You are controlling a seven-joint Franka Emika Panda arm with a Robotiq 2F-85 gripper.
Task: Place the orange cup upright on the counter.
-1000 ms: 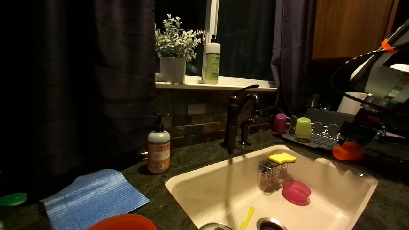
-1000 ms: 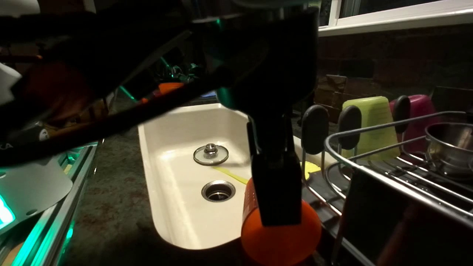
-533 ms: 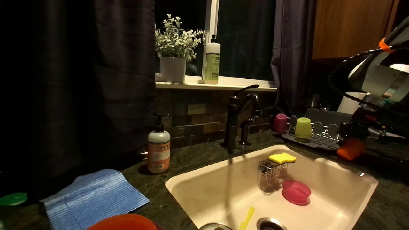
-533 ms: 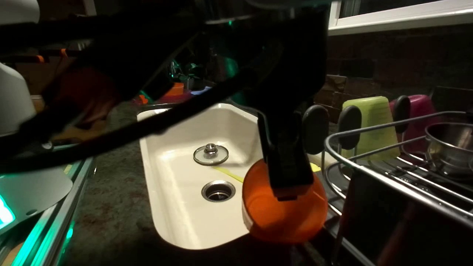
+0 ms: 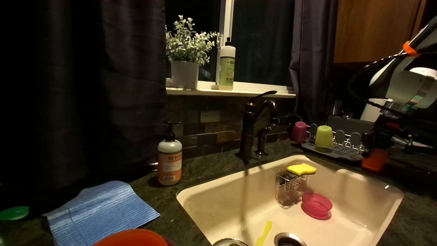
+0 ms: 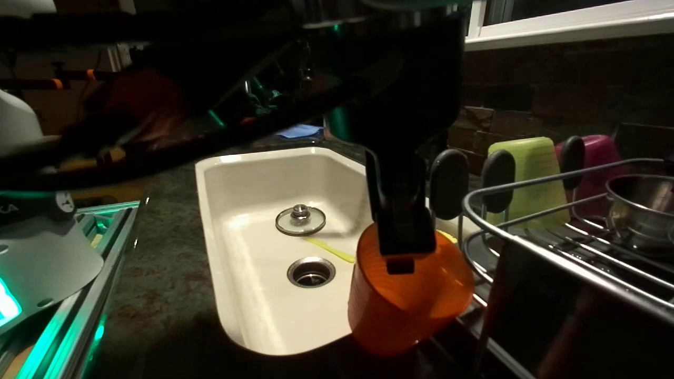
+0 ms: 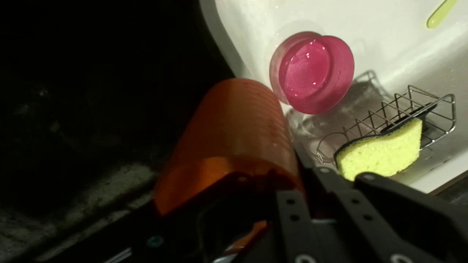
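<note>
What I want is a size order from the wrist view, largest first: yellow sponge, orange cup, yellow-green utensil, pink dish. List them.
1. Orange cup, nearest the camera, which enlarges it
2. Pink dish
3. Yellow sponge
4. Yellow-green utensil, cut off by the picture's edge; ranked by its visible part

Dark curtains (image 5: 133,85) flank a black-paned, white-framed window (image 5: 263,44) before me in low, warm light; beneath its pale sill (image 5: 208,90) runs a multi-toned tile backsplash (image 5: 209,137), and a wooden cabinet (image 5: 375,30) hangs high beside one of the curtains.
</note>
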